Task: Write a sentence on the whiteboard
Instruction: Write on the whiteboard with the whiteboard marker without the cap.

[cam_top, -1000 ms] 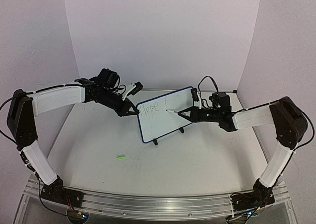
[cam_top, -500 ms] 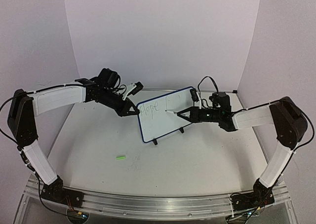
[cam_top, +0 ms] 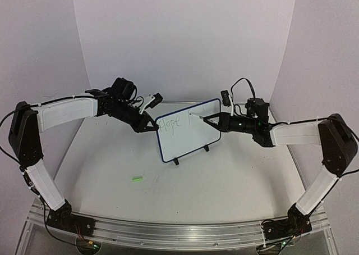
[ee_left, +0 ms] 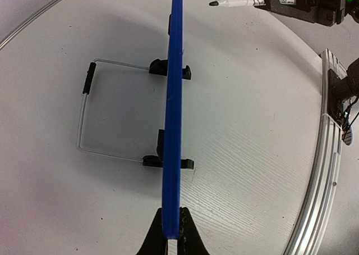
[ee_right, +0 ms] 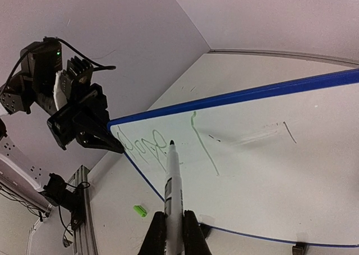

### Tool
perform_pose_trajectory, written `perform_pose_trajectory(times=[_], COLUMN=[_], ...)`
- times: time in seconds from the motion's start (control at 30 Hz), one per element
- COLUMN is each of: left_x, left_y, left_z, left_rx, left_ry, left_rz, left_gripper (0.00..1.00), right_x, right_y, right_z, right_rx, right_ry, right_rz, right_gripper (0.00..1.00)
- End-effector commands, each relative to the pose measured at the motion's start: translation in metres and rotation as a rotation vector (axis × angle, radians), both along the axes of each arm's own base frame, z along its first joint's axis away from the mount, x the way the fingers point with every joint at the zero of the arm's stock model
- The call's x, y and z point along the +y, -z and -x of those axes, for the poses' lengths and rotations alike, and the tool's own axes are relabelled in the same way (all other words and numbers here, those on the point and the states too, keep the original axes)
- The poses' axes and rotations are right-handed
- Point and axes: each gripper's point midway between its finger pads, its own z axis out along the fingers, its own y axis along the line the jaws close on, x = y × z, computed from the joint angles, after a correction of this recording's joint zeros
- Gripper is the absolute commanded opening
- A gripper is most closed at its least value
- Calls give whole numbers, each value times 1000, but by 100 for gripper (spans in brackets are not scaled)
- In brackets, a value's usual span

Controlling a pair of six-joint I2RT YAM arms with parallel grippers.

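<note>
**White and lilac, with one blue edge**

Matte white covers the table (cam_top: pixel 235 176), and the left wrist view shows a fine grain in it. A few faint scuffs lie near a small green cap (cam_top: pixel 137 179) that rests alone toward the near left. Pale lilac walls (cam_top: pixel 185 41) close in the back and both sides. An aluminium rail (cam_top: pixel 168 230) runs along the near edge and carries both arm bases.

The whiteboard (cam_top: pixel 188 128) stands around the middle of the table, toward the back, propped on its wire stand (ee_left: pixel 84 120) with black feet. Green handwriting sits at its upper left, with a long green stroke beside it; the letters are too faint to read surely.

The left gripper (cam_top: pixel 152 126) is clamped on the board's left blue rim, which passes between its fingers. The right gripper (cam_top: pixel 208 120) is closed around a marker (ee_right: pixel 171 182), which points at the upper middle of the board. In the left wrist view, the marker's dark tip stands just clear of the board's face.
</note>
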Motion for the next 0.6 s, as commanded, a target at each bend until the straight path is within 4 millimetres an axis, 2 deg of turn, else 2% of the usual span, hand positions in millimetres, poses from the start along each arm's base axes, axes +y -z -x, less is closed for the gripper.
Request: perform_pose_trajectory(times=[0.0,0.57], left_x=[4,3], left_y=[17,19], left_z=[0,0], left_rx=[18,19], left_ry=[2,1], left_rz=[-65,-67], left_gripper=[0,0], right_x=[5,17], right_y=[-7,8], right_z=[-14,-17], right_rx=[-33,-6], right_ry=[27,-6], right_rz=[-6,32], right_gripper=[0,0])
